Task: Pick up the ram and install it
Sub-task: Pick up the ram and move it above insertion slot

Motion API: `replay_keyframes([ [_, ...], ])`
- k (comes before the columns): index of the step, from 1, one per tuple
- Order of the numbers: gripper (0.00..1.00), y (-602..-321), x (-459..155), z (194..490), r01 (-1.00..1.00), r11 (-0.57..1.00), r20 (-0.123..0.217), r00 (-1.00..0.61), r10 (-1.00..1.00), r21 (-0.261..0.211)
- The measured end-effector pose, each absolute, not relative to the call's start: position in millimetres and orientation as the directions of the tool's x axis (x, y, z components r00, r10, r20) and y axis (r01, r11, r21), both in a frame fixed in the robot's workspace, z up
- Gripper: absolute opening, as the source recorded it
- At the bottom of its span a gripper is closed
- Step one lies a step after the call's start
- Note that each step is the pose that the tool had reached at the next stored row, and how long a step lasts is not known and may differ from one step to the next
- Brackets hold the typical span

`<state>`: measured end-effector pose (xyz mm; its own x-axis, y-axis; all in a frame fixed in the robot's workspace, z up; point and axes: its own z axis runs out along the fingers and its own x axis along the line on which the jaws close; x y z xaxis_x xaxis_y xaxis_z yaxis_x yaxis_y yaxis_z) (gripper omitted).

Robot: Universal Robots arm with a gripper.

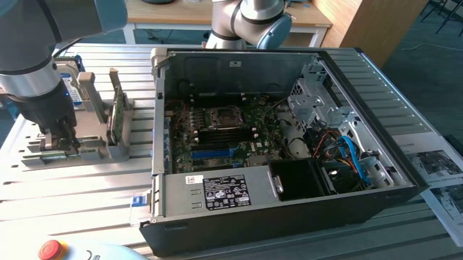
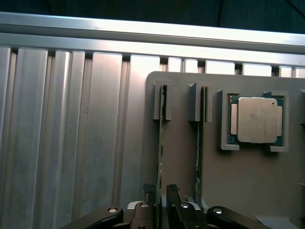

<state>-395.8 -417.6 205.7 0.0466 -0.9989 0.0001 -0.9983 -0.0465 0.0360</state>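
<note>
Black gripper (image 2: 160,192) stands part open, straddling the ram (image 2: 160,152), apparently not yet clamped. Ram sits on edge in the grey holder (image 2: 180,160), edge-most slot; second stick (image 2: 199,152) one slot in, CPU (image 2: 257,119) beyond. Grasp: I'd centre on its flat faces, clear of the neighbour.

The ram (image 2: 161,157): long, thin green board seen edge-on, so its faces are mostly hidden. It stands upright on its long edge in a slot of the grey holder (image 2: 181,143), w/ its far end seated in a grey end bracket. A 2nd stick (image 2: 199,157) stands parallel just beside it, same pose, not touching. In the ext. view one green stick (image 1: 114,116) stands on edge in the holder, at 9 o'clock of the PC case (image 1: 289,214); can't tell which of the two.
</note>
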Motion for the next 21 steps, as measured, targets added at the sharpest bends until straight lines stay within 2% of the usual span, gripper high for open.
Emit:
replay_keyframes([
  [21,0.24,-416.2,-398.2,203.0,-0.998,-0.047,0.000,0.047,-0.999,0.036],
])
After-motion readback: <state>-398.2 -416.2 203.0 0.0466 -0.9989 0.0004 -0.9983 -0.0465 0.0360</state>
